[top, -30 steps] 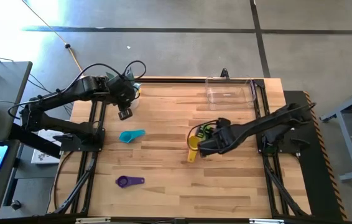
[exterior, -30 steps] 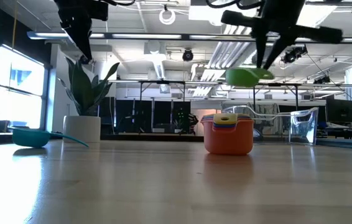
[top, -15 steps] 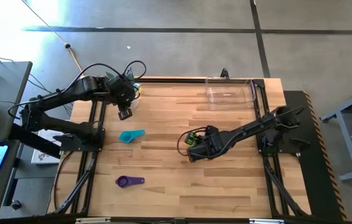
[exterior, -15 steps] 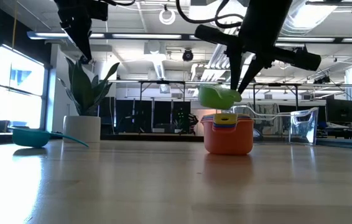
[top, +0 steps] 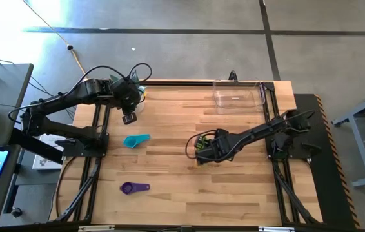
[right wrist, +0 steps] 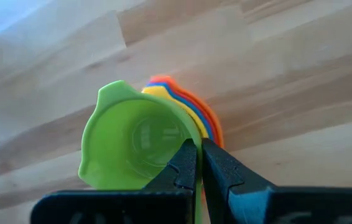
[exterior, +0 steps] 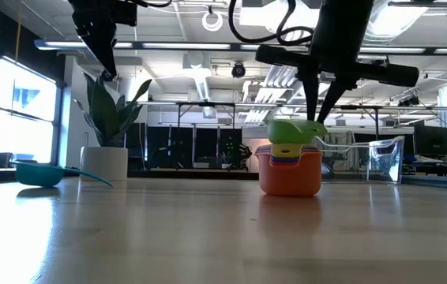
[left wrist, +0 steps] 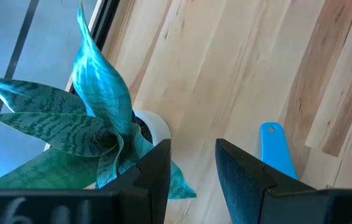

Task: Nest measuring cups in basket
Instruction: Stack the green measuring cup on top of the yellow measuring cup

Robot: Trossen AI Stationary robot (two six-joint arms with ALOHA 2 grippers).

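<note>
The purple cup (top: 128,188) lies alone near the front edge of the table (top: 169,200), well apart from both grippers. It is small and its handle points to the right.

Farther in, the teal cup (top: 133,141) lies on the left half of the table, near the left gripper (top: 129,117) but not touching it. In the left wrist view only the end of its handle shows, beside a dark finger (left wrist: 241,171). The left gripper hangs in the air above the table with its jaws apart and nothing between them.

In the middle of the table the right gripper (exterior: 316,120) holds the green cup (exterior: 294,131), its two fingers closed tight on the rim. The green cup sits just on top of the stack of cups (exterior: 290,170), a little tilted; whether it is already pressed into the stack, I cannot tell. The stack is orange outside, with yellow, blue and red edges visible at its top. From above, the arm hides most of it.

At the far side, the plant pot (exterior: 103,163) stands at the left corner. The clear basket (top: 238,95) stands at the far edge on the right, well apart from the cups.
</note>
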